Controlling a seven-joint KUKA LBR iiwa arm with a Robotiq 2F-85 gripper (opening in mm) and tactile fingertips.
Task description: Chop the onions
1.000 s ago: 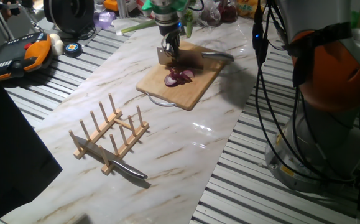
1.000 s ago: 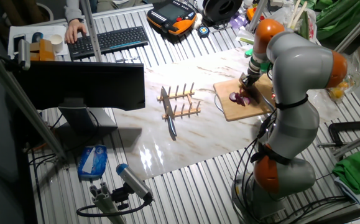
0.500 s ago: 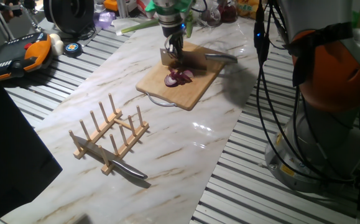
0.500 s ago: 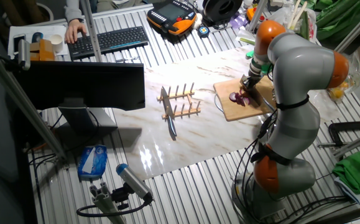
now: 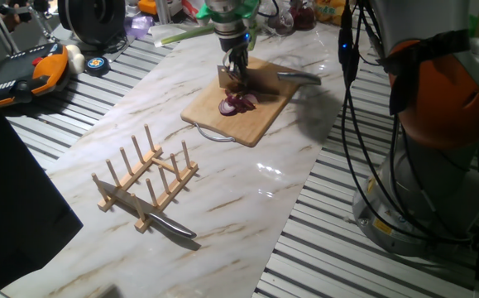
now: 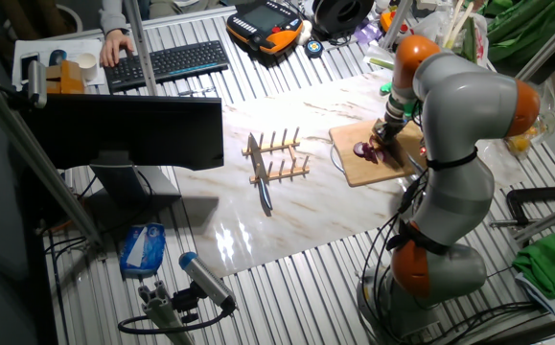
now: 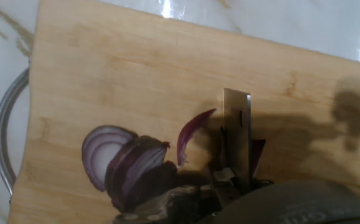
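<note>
The onions (image 5: 237, 103) lie as purple slices and pieces in the middle of a wooden cutting board (image 5: 251, 126). My gripper (image 5: 237, 68) stands just behind them, shut on a knife (image 5: 227, 76) whose grey handle (image 5: 299, 76) sticks out to the right. In the hand view the blade (image 7: 237, 134) stands edge-down on the board (image 7: 105, 74), with a thin purple sliver beside it and the larger slices (image 7: 127, 163) to its left. From the other fixed view, the gripper (image 6: 389, 129) is over the onion pieces (image 6: 365, 150). The fingers themselves are mostly hidden.
A wooden peg rack (image 5: 148, 178) holding a second knife (image 5: 170, 223) sits in the near part of the marble table. An orange pendant (image 5: 34, 73), tape rolls and wrapped vegetables (image 5: 295, 16) crowd the far edge. A keyboard (image 6: 176, 59) and monitor (image 6: 124, 129) stand to the left.
The gripper and knife have shifted slightly to the right across the board behind the onion pieces. The slices have stayed in place.
</note>
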